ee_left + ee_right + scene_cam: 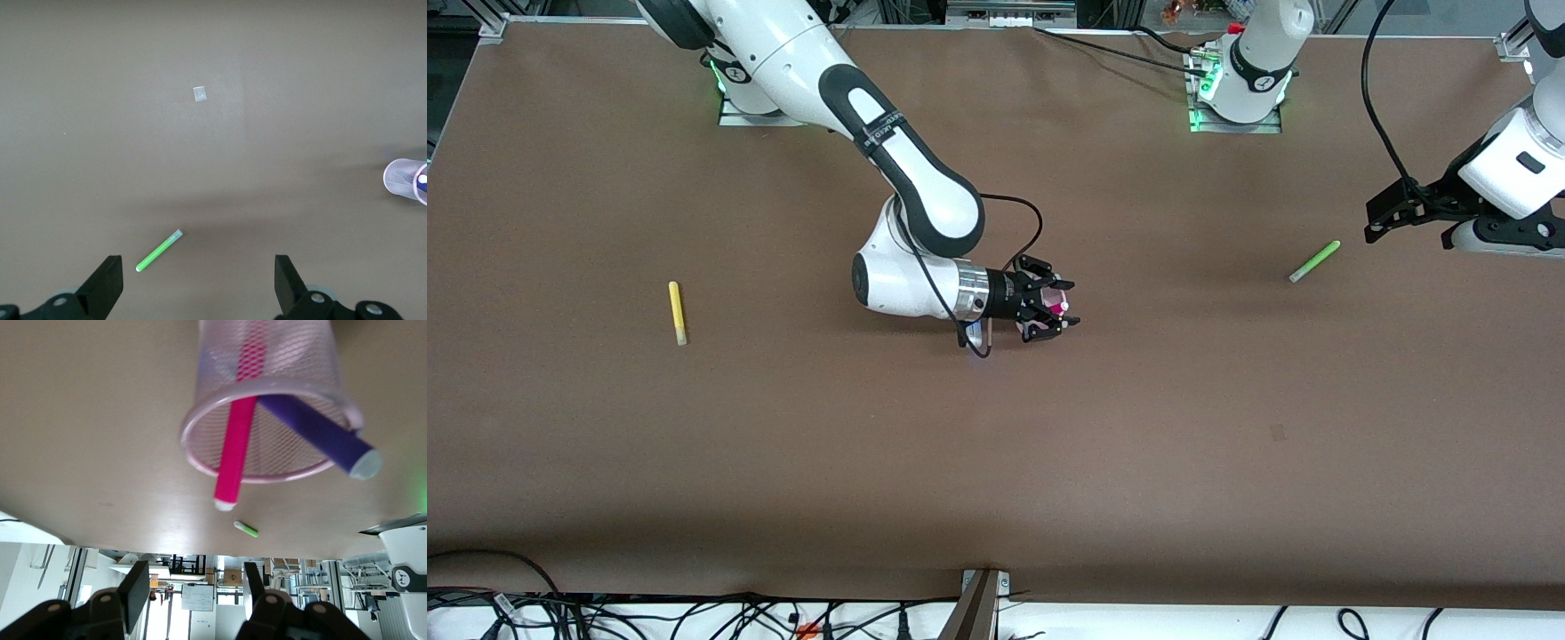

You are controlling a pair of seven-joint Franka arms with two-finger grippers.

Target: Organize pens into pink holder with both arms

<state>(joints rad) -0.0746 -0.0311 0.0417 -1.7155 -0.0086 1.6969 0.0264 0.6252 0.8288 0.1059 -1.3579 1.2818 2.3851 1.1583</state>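
The pink holder [1055,299] stands upright mid-table, a mesh cup [267,407] with the magenta pen [237,447] and the purple pen [320,430] leaning inside it. My right gripper [1069,304] hovers over the holder, tilted, and its fingers [195,587] are opening with nothing between them. The green pen [1314,261] lies on the table toward the left arm's end. My left gripper [1372,222] hangs open above the table just beside this green pen [159,251]. The yellow pen [678,312] lies alone toward the right arm's end.
A small pale square mark [200,94] is on the brown table top [996,462], nearer the front camera than the green pen. Cables [694,613] run along the table's front edge. The right arm's cable [1032,222] loops beside its wrist.
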